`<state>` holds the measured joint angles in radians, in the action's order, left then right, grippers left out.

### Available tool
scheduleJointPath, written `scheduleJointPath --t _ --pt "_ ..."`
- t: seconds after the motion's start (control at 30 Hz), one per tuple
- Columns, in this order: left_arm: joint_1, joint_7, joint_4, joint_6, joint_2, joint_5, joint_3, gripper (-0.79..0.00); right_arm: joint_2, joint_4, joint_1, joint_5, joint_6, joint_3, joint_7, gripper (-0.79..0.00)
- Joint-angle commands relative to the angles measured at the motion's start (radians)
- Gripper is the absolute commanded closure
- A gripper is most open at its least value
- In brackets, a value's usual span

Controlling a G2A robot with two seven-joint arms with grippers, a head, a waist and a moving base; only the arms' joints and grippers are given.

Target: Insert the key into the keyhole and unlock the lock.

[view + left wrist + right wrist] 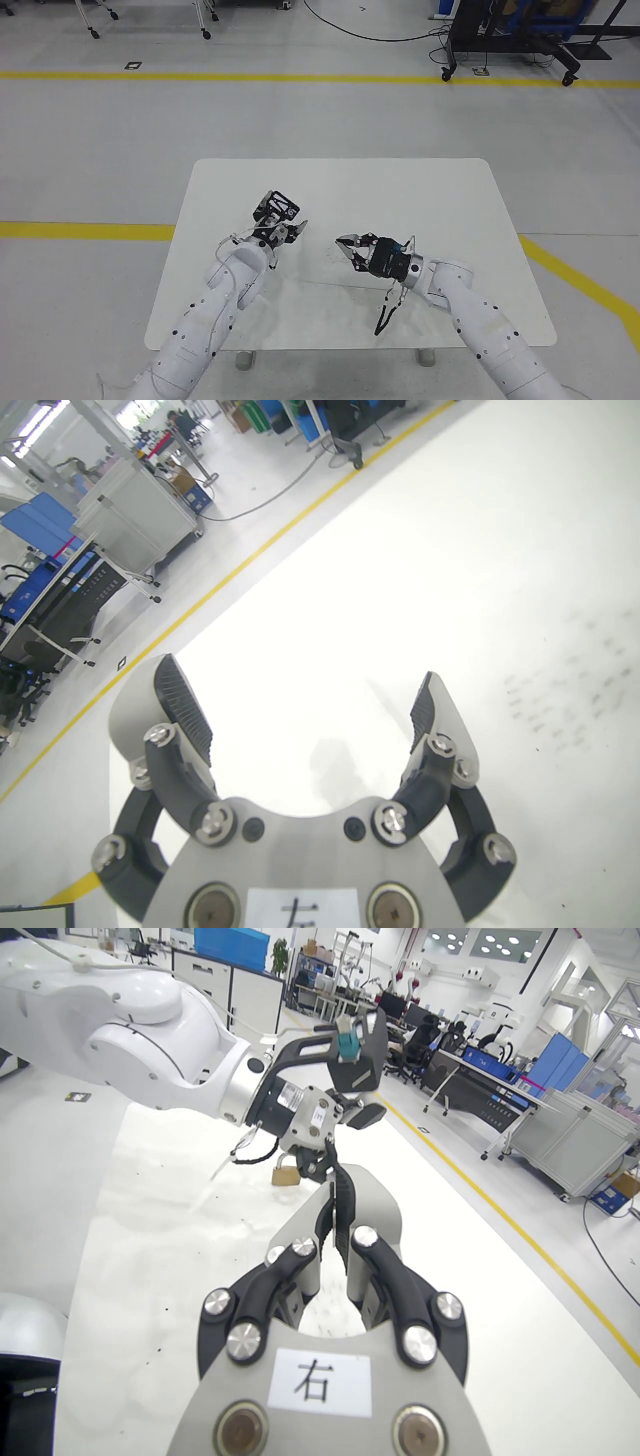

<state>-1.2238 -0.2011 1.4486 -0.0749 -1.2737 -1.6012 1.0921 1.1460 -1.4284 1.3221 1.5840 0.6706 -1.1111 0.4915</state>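
Top view: the white table has both arms over its middle. The left gripper hangs left of centre, its fingers spread wide above bare tabletop. The right gripper faces it from the right, near but apart, with its fingers pressed together. Whether they pinch a key I cannot tell.

The brass lock stands upright on the table beneath the left gripper, which covers it from above. A black cable loop hangs off the right forearm. Grey smudges mark the tabletop. On the floor a yellow line runs past the far side. Blue crates sit on a bench in the room behind, and what they hold is too small to tell.
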Motion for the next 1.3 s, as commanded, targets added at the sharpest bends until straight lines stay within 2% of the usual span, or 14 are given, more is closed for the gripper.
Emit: scheduleJointPath --t 0.0,0.37,0.43,0.53,0.6,0.77,0.83,0.9,0.93,1.0,1.03,1.27 --pt "-0.044 -0.01 0.081 0.019 0.014 0.044 0.099 -0.785 0.0 0.002 0.0 0.001 0.0 -0.001 -0.001 0.0" --pt "-0.044 -0.01 0.081 0.019 0.014 0.044 0.099 -0.785 0.0 0.002 0.0 0.001 0.0 -0.001 -0.001 0.0" --pt "-0.082 0.115 0.091 0.084 0.012 0.032 0.102 -0.785 0.0 0.002 0.0 0.001 0.0 -0.001 -0.001 0.0" --pt "-0.112 0.218 0.084 0.069 0.007 0.231 0.15 -0.785 0.0 0.002 0.0 0.001 0.0 -0.001 -0.001 0.0" --pt "-0.108 0.23 0.078 -0.001 0.007 0.367 0.192 -0.785 0.003 -0.01 0.008 -0.045 0.005 0.003 0.008 0.0" --pt "-0.08 0.122 0.022 -0.33 0.015 0.847 0.306 -0.785 0.016 -0.005 0.012 -0.288 0.035 0.002 -0.025 0.0" --pt "-0.063 0.023 -0.028 -0.474 0.022 1.032 0.336 -0.785 0.024 0.008 0.006 -0.412 0.043 0.012 -0.065 0.0" --pt "-0.04 -0.119 -0.078 -0.619 0.03 1.197 0.343 -0.785 0.034 0.023 -0.004 -0.547 0.066 0.029 -0.105 0.0" --pt "-0.025 -0.206 -0.117 -0.661 0.037 1.249 0.347 -0.785 0.038 0.035 -0.013 -0.605 0.077 0.038 -0.139 0.0" --pt "0.026 -0.353 -0.193 -0.541 0.048 1.262 0.36 -0.785 0.044 0.049 -0.035 -0.68 0.076 0.052 -0.213 0.0" --pt "0.035 -0.369 -0.198 -0.518 0.049 1.26 0.36 -0.785 0.044 0.049 -0.038 -0.687 0.073 0.053 -0.22 0.0" --pt "0.035 -0.369 -0.198 -0.518 0.049 1.26 0.36 -0.785 0.044 0.049 -0.038 -0.687 0.073 0.053 -0.22 0.0"
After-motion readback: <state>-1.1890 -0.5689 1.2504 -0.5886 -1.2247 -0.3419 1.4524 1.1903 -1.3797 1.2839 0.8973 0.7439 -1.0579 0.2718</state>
